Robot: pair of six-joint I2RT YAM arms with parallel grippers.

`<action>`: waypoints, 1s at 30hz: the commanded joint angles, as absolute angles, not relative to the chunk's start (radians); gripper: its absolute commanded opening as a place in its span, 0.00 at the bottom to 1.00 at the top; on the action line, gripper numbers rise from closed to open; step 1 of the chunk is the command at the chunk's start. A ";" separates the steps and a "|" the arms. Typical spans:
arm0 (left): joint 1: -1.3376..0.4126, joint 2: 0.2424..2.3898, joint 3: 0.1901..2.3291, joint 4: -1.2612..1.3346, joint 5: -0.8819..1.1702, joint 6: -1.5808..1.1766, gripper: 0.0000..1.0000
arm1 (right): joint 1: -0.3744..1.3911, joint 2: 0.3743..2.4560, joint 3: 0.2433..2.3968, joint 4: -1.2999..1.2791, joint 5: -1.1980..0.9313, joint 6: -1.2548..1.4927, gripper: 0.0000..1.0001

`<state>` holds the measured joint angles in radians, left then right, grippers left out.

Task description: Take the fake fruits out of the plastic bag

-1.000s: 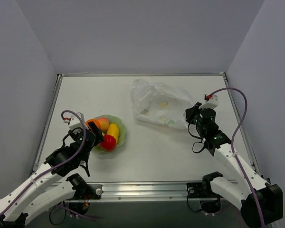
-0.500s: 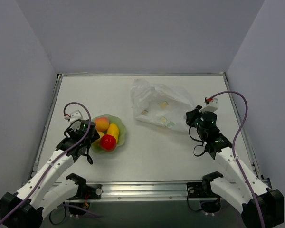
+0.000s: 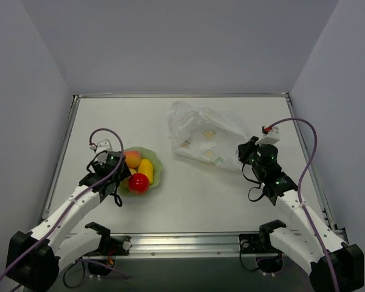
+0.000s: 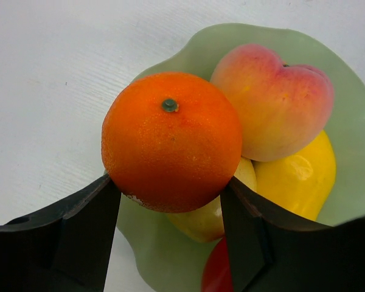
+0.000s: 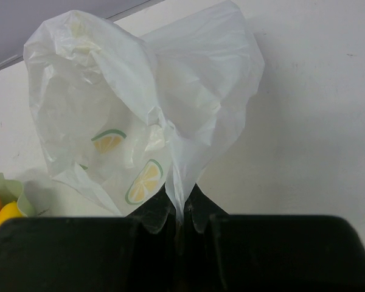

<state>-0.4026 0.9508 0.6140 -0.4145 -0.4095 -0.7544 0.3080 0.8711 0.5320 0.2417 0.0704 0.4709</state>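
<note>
In the left wrist view my left gripper (image 4: 170,184) is shut on the orange fake fruit (image 4: 170,140), holding it just above the pale green bowl (image 4: 280,36). A peach-pink fruit (image 4: 274,103), two yellow ones (image 4: 298,176) and a red one (image 4: 216,274) lie in that bowl. From above, the left gripper (image 3: 121,175) hangs over the bowl's left side and hides the orange. The crinkled white plastic bag (image 3: 204,137) lies at the back centre, and my right gripper (image 5: 177,213) is shut on a pinched corner of the bag (image 5: 140,109).
The bowl (image 3: 156,165) stands on the white table at front left, with the peach-pink fruit (image 3: 132,159), a yellow fruit (image 3: 145,168) and the red fruit (image 3: 139,182) showing in it. Grey walls close in the table on three sides. A metal rail (image 3: 182,242) runs along the near edge.
My left arm has swung its wrist up and to the right over the bowl's left side, carrying the orange. The right gripper has barely moved and keeps its hold on the bag.
</note>
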 commanded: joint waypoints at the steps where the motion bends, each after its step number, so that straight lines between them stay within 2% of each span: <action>1: -0.387 1.000 0.664 -0.361 -0.420 -0.721 0.40 | 0.302 0.850 0.526 0.255 0.061 0.469 0.00; 5: -0.385 1.049 0.663 -0.342 -0.404 -0.726 0.45 | 0.304 0.839 0.525 0.250 0.067 0.462 0.00; 8: -0.385 1.020 0.646 -0.341 -0.382 -0.735 0.55 | 0.302 0.831 0.526 0.245 0.068 0.460 0.00; 9: -0.385 1.008 0.640 -0.344 -0.377 -0.739 0.62 | 0.304 0.831 0.528 0.245 0.066 0.460 0.00; 13: -0.385 0.944 0.621 -0.370 -0.377 -0.742 0.79 | 0.302 0.845 0.531 0.248 0.060 0.463 0.00; 17: -0.387 0.887 0.643 -0.408 -0.374 -0.741 0.87 | 0.304 0.847 0.532 0.252 0.063 0.465 0.00; 25: -0.390 0.802 0.687 -0.477 -0.304 -0.750 0.89 | 0.302 0.856 0.545 0.250 0.067 0.462 0.00; 30: -0.400 0.704 0.787 -0.561 -0.295 -0.704 0.86 | 0.302 0.879 0.560 0.255 0.069 0.460 0.00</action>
<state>-0.3927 0.7544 0.6662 -0.5049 -0.3042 -0.7361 0.3080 0.8658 0.5308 0.2344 0.0692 0.4706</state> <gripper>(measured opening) 0.867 0.002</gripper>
